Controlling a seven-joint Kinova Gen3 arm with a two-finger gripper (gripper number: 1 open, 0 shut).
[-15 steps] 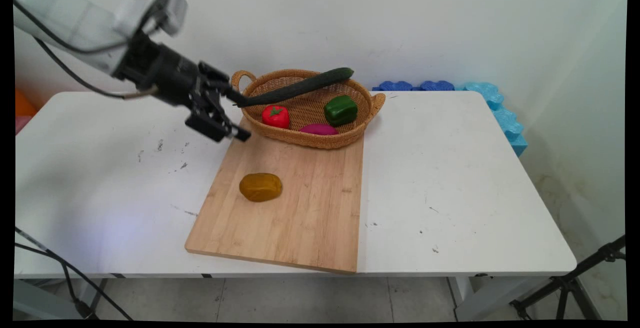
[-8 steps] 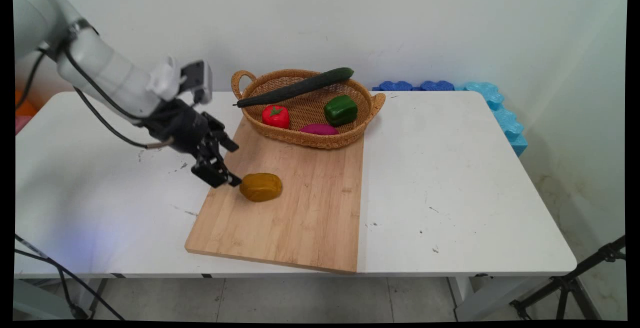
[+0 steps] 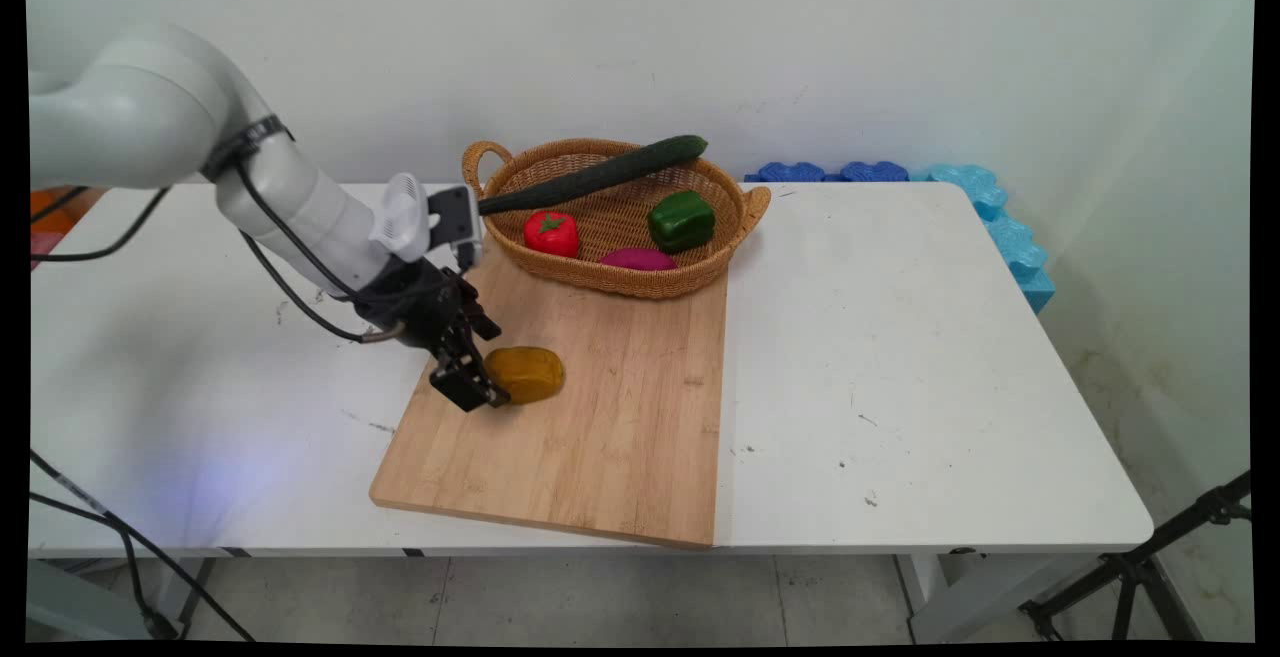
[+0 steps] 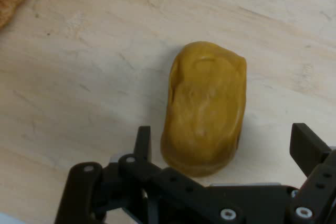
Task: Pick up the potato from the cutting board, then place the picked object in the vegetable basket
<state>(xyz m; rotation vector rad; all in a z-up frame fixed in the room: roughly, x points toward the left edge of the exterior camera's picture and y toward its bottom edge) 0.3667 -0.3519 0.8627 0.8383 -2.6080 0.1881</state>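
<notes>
I see my hand [image 4: 223,148] spread open around the near end of the brown potato [image 3: 525,374] on the wooden cutting board [image 3: 600,437]. Beyond the potato, the wicker basket [image 3: 610,277] holds a cucumber [image 3: 590,175], tomato [image 3: 551,233], green pepper [image 3: 681,220] and purple sweet potato [image 3: 638,259].
</notes>
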